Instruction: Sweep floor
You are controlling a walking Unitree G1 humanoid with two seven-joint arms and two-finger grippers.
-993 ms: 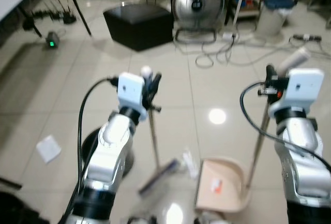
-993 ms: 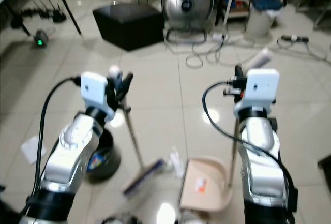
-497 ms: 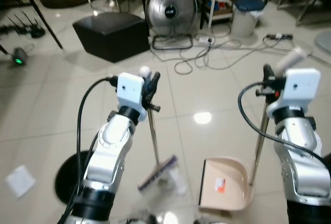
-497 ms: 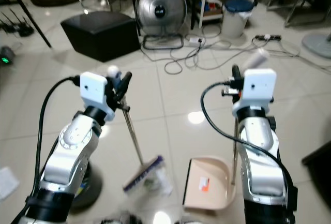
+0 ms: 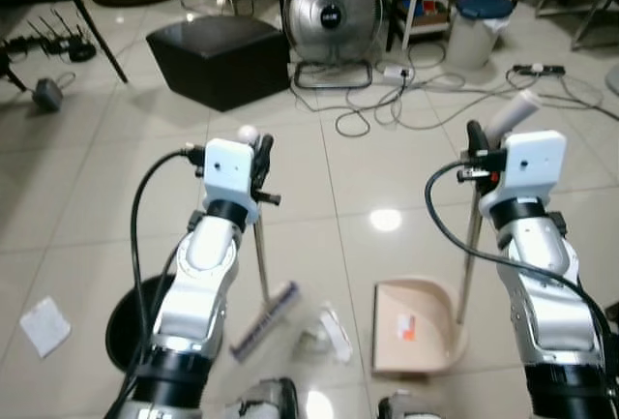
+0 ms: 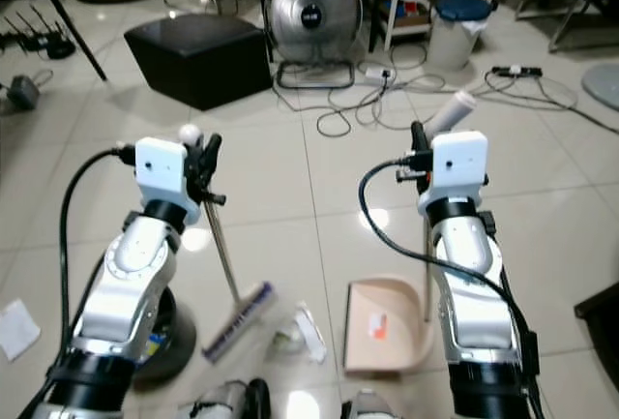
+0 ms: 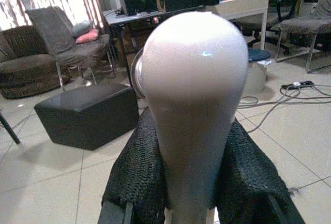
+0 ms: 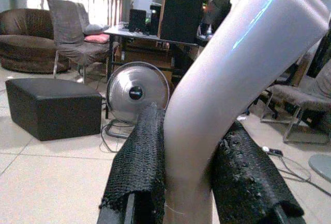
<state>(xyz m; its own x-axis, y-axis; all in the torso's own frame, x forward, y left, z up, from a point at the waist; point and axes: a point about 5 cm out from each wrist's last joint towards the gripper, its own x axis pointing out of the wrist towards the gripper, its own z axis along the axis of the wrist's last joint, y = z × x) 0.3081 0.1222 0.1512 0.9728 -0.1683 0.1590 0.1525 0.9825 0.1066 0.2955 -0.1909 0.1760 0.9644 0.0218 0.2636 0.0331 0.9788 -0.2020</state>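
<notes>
Broom [image 5: 261,274]: thin metal shaft w/ white knob at top, brush head on the tiled floor [image 5: 87,206] just left of the dustpan [image 5: 414,327], shaft leaning so the bristles angle toward the pan; prob. set for a short stroke. Left gripper [image 7: 189,182]: closed tight on broom handle just below the knob, both black fingers [image 7: 139,172] pressed to it; high grip likely for leverage. Dustpan: beige, long upright handle, mouth facing the broom, flat on floor; small orange-white scrap inside. Right gripper [image 8: 189,177]: clamped on the pan's bent grey handle top, holding the pan steady as receiver. Debris: clear crumpled wrapper [image 5: 329,332] between brush and pan, not yet in; white paper [image 5: 44,325] far left of pan. Beyond pan: black ottoman [image 5: 218,56], floor fan [image 5: 334,8], cables [image 5: 406,100], bin [image 5: 481,27].
</notes>
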